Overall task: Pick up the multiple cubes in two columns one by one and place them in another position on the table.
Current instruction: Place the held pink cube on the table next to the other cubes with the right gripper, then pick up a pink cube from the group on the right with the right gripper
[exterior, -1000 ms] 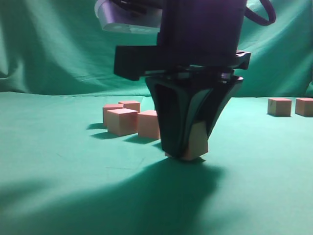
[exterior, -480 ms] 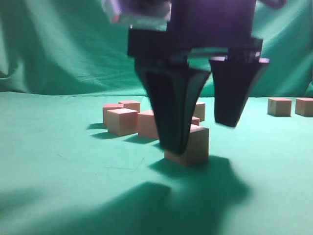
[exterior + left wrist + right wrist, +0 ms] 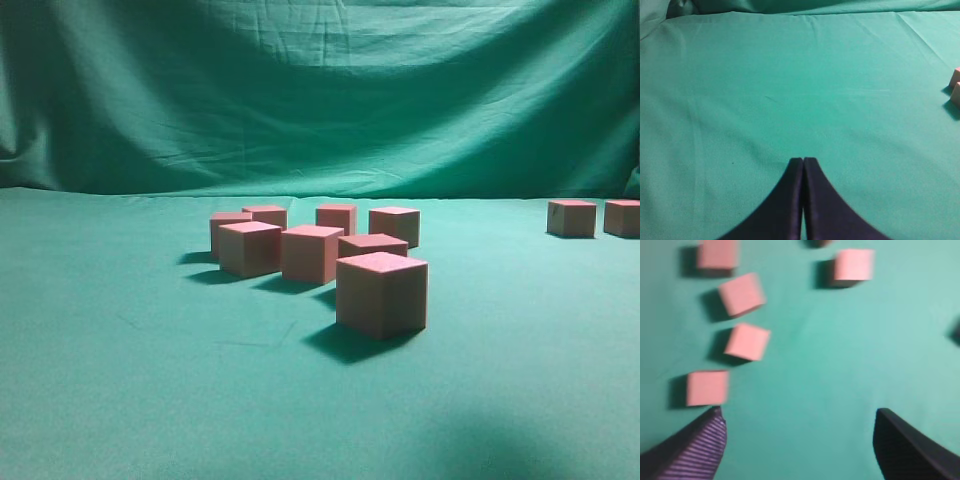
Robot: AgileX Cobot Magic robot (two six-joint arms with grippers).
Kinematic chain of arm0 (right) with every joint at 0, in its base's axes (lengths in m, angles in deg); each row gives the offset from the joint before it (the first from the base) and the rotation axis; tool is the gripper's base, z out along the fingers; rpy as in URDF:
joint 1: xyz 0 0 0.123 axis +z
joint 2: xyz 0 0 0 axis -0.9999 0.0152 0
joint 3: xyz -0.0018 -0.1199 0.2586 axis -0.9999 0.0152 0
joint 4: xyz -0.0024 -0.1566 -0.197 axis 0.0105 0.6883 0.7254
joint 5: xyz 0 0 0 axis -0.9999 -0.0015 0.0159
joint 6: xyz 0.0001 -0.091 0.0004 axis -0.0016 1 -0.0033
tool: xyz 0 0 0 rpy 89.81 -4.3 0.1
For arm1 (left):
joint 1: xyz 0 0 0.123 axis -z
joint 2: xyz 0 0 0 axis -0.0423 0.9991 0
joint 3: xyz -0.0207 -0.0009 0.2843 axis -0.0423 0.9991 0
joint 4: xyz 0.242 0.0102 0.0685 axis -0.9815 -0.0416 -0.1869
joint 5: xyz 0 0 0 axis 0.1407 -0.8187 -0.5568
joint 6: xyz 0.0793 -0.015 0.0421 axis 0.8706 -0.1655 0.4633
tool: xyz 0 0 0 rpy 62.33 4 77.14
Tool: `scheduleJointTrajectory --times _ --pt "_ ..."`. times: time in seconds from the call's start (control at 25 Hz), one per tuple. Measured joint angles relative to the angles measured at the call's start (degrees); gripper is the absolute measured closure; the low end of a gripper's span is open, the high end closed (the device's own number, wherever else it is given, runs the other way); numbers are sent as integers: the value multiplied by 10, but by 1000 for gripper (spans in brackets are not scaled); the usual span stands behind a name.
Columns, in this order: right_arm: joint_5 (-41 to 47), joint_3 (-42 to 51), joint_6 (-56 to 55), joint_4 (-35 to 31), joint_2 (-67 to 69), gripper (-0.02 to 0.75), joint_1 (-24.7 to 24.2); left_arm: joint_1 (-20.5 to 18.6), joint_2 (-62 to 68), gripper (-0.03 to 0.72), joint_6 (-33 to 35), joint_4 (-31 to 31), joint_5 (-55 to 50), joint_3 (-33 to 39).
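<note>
Salmon-topped cubes stand on the teal table (image 3: pixel 120 400). In the exterior view the nearest cube (image 3: pixel 381 293) stands alone in front of a loose cluster of several cubes (image 3: pixel 311 253), and two more cubes (image 3: pixel 572 217) sit far right. No gripper shows in that view. From above, my right gripper (image 3: pixel 797 412) is open and empty over bare cloth, with a curved line of cubes (image 3: pixel 747 341) to its upper left and one cube (image 3: pixel 707 387) just beyond its left fingertip (image 3: pixel 710 432). My left gripper (image 3: pixel 803 161) is shut and empty over bare cloth, far from the cubes.
A draped green backdrop (image 3: pixel 320 90) closes off the far side. In the left wrist view two cube corners (image 3: pixel 955 85) peek in at the right edge. Another cube (image 3: pixel 853 264) lies apart at the top of the right wrist view.
My right gripper opened, let go of the nearest cube and lifted out of the exterior view. That cube now rests flat on the cloth.
</note>
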Motion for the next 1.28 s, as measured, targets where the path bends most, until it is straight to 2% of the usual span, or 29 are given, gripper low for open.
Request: scheduleJointTrajectory --times 0.2,0.36,0.56,0.64,0.72,0.76,0.8,0.96,1.28 --pt "34 -34 -24 16 -20 146 -111 0 0 688 0 0 0 0" --pt "5 -36 -16 11 -12 146 -210 0 0 688 0 0 0 0" --pt "-30 -36 27 -76 30 146 -330 0 0 688 0 0 0 0" --pt "-42 -38 54 -115 55 146 -360 0 0 688 0 0 0 0" --pt "-51 -48 68 -129 79 146 -374 0 0 688 0 0 0 0" --pt "-56 -56 72 -129 92 188 -375 0 0 688 0 0 0 0" --pt "-63 -65 79 -132 105 197 -375 0 0 688 0 0 0 0" --pt "-72 -106 99 -154 156 194 -375 0 0 688 0 0 0 0" --pt "-83 -185 101 -150 252 194 -375 0 0 688 0 0 0 0"
